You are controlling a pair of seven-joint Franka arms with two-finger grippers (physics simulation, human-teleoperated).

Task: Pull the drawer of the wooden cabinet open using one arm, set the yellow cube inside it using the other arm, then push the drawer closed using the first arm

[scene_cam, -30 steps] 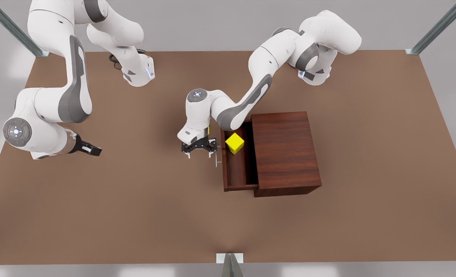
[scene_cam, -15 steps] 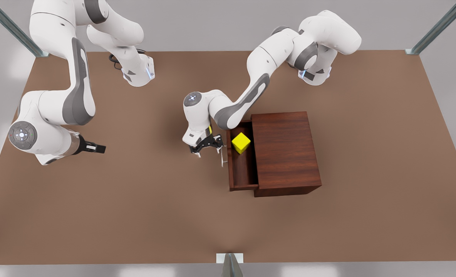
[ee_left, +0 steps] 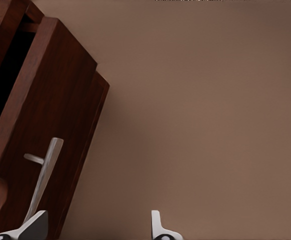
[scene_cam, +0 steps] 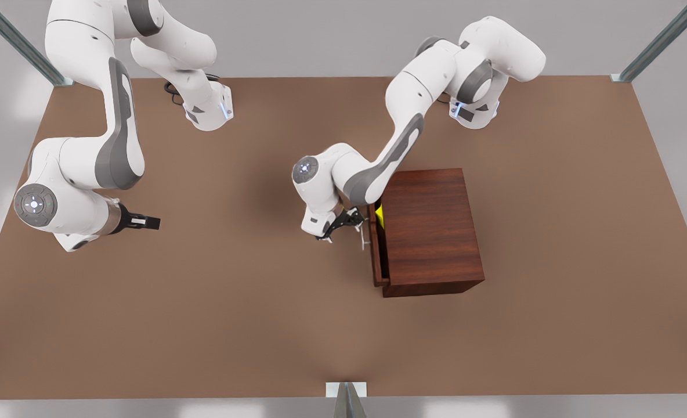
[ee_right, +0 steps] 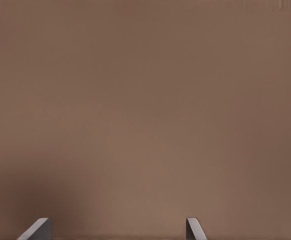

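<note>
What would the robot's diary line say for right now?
step: pushing drawer shut | yellow cube inside, nearly hidden | left end effector open at handle | right end effector open, waiting

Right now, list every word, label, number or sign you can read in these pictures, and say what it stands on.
None: there is no readable text.
The cabinet, the drawer, the cube and the table are blank.
The left gripper by the drawer's handle and the waiting right gripper carry no marks I can read.

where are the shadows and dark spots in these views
Front view: soft diffuse shadow on the table beside the left gripper, near the wooden cabinet. Left wrist view: the drawer gap is pure black. Right wrist view: table darkens toward one corner.
</note>
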